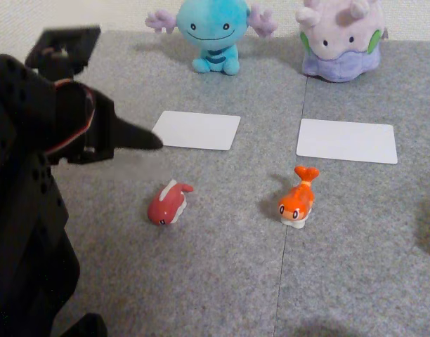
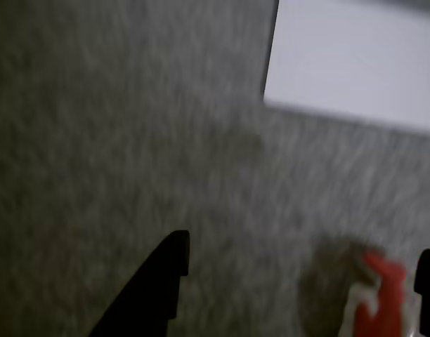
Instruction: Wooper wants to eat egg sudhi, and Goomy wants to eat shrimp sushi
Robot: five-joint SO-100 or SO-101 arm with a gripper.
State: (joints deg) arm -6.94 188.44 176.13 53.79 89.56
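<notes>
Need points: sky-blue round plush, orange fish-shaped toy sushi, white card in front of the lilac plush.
Sky-blue round plush (image 1: 213, 28), other view, on its smiling face.
Orange fish-shaped toy sushi (image 1: 298, 200), other view, on its back.
White card (image 1: 347, 140), other view, on its flat middle.

Soft even light, faint shadows; wrist view blurred, perhaps by motion.

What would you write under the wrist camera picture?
Blurry grey mat, a white card top right, a red toy sushi between the open black jaws.
</notes>
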